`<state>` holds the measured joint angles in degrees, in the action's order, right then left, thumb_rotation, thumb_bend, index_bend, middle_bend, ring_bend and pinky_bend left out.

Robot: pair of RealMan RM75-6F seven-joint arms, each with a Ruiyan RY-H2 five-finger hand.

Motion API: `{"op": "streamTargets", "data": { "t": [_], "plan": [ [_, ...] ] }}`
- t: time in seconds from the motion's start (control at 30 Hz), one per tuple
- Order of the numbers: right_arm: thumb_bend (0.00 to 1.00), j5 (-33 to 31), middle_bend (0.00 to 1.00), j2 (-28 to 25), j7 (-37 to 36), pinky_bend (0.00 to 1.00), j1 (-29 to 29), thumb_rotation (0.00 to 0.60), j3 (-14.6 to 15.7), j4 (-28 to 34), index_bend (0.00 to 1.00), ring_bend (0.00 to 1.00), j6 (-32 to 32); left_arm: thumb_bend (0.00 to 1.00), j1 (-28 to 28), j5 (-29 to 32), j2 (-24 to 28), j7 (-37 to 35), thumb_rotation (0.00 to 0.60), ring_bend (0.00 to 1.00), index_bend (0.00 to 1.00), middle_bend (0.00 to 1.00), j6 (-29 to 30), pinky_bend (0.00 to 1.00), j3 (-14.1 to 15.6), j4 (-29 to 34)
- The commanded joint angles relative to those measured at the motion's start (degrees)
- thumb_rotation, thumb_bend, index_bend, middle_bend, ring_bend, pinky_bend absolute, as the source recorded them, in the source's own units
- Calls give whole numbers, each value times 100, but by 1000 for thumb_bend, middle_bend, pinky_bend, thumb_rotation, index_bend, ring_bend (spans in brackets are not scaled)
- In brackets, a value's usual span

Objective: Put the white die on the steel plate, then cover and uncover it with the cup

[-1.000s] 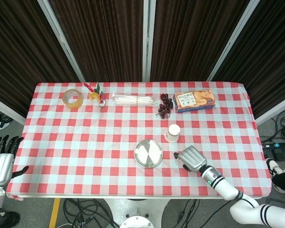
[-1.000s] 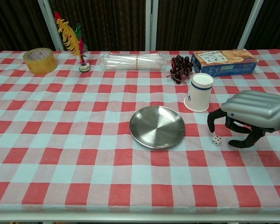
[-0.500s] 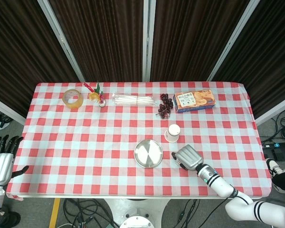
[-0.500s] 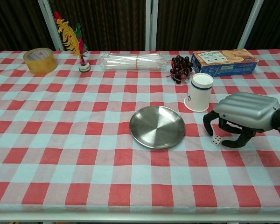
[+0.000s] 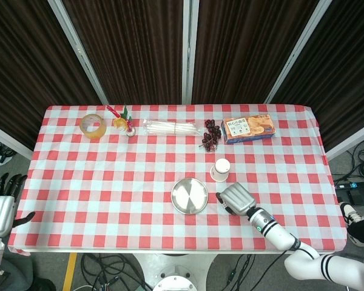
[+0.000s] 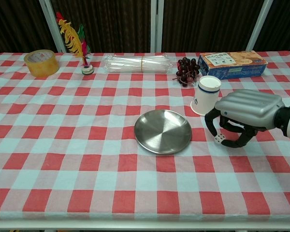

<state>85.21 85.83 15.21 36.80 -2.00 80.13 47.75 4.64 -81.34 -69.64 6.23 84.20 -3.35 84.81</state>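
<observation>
One white die (image 6: 220, 138) sits between the curled fingers (image 6: 210, 122) of the right hand (image 6: 244, 113), pinched just above the checked cloth beside the one steel plate (image 6: 163, 131). One paper cup (image 6: 206, 95) stands upside down behind it. The left hand (image 5: 1, 205) hangs off the table's left edge, fingers apart, holding nothing. One tape roll (image 6: 41, 62), one biscuit box (image 6: 232, 63).

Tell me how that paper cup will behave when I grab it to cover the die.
The paper cup looks thin-walled and empty, so probably very light and easily crushed. It stands mouth-down, wider end on the cloth, so fairly stable, though a sideways nudge from the right hand could likely slide or tip it.
</observation>
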Motion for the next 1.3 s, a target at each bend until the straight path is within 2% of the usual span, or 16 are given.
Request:
{"op": "streamTargets", "data": {
  "t": [0.03, 0.23, 0.47, 0.63, 0.7, 0.73, 0.77, 0.8, 0.9, 1.0, 1.1, 1.3],
  "plan": [
    [307, -93, 869, -70, -51, 957, 210, 600, -190, 189, 670, 896, -118, 0, 1, -6, 8, 33, 600, 21, 143, 129, -5, 39, 7, -6],
    [305, -529, 860, 265, 314, 957, 766, 600, -542, 126, 629, 895, -670, 0, -27, -19, 18, 37, 600, 22, 143, 129, 39, 39, 14, 15],
    [305, -1103, 856, 919, 841, 956, 1303, 600, -648, -394, 561, 893, -1202, 0, -69, 3, 7, 23, 600, 21, 142, 129, 61, 40, 27, 9],
    [291, -1213, 843, 1167, 900, 945, 1441, 600, -667, -566, 404, 861, -1120, 0, -80, 11, 15, 4, 600, 22, 142, 129, 54, 40, 29, -4],
    [224, -1194, 742, 1129, 874, 895, 1444, 600, -628, -477, 243, 762, -1074, 0, -83, 10, 13, -3, 600, 21, 142, 129, 63, 39, 23, -14],
    [185, -1172, 660, 1099, 855, 829, 1437, 600, -615, -428, 174, 678, -1033, 0, -82, 10, 12, -8, 600, 22, 142, 129, 61, 39, 21, -17],
    [164, -1144, 601, 1061, 835, 771, 1422, 600, -602, -376, 139, 615, -978, 0, -80, 9, 11, -20, 600, 22, 142, 129, 57, 39, 20, -19],
    [141, -1111, 506, 1012, 808, 669, 1398, 600, -592, -311, 95, 510, -904, 0, -78, 9, 10, -29, 600, 21, 142, 129, 53, 39, 19, -23],
    [131, -939, 308, 741, 604, 422, 1238, 600, -620, -8, 40, 259, -484, 0, -84, 2, 9, -46, 600, 22, 142, 129, 60, 39, 19, -37],
    [131, -748, 266, 279, 239, 329, 957, 600, -716, 351, 36, 179, 133, 0, -98, -9, 8, -65, 600, 22, 142, 129, 75, 39, 27, -43],
    [130, -748, 255, -192, -68, 280, 690, 600, -804, 606, 34, 149, 552, 0, -90, -22, 9, -55, 600, 22, 142, 129, 68, 39, 27, -37],
    [126, -1117, 191, -841, -952, 227, 348, 600, -984, 703, 34, 100, 715, 0, -25, -110, 65, -103, 600, 22, 143, 129, -9, 40, 43, 42]
  ]
}}
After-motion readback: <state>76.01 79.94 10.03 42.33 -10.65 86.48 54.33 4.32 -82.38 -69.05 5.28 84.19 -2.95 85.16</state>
